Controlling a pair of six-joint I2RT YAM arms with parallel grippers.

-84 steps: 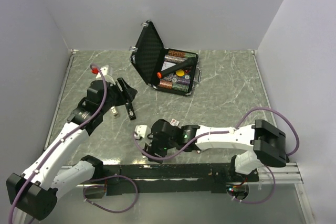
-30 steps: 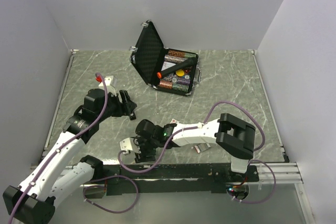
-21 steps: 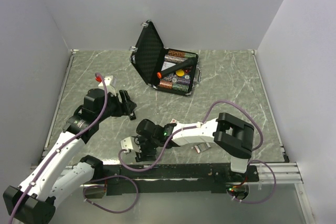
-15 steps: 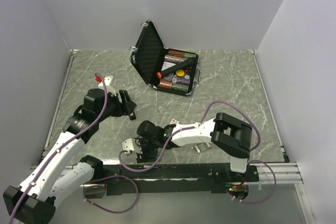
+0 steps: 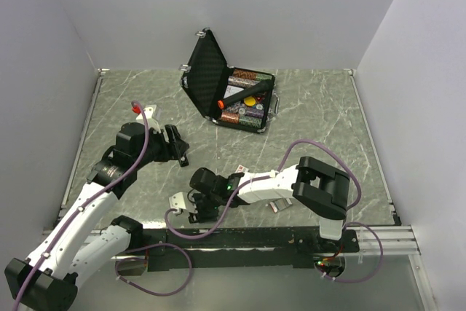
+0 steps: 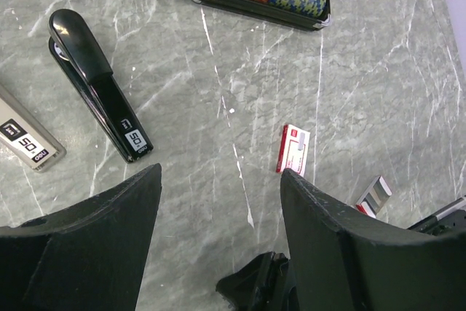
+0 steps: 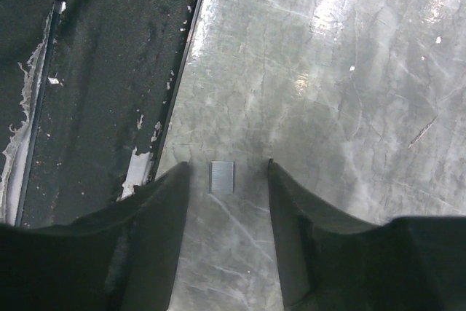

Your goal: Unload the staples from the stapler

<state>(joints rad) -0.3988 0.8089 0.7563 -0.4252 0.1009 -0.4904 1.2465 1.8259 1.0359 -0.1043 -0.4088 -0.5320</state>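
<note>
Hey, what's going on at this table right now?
Two robot arms are emptying a black stapler, which lies on the marble table. The left arm's fingers hover open just short of it, holding nothing. The right arm's fingers are low by the table's near edge, open on either side of a small strip of staples, not gripping it.

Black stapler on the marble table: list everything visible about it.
The black stapler is long and narrow, glossy, plastic by its look, with a rounded end and a squared end bearing a small white label. It lies flat on the grey marbled table, seen from above, apparently closed. Nothing touches it: a grey labelled bar lies beside it, apart, and the open left gripper hovers clear of it.
</note>
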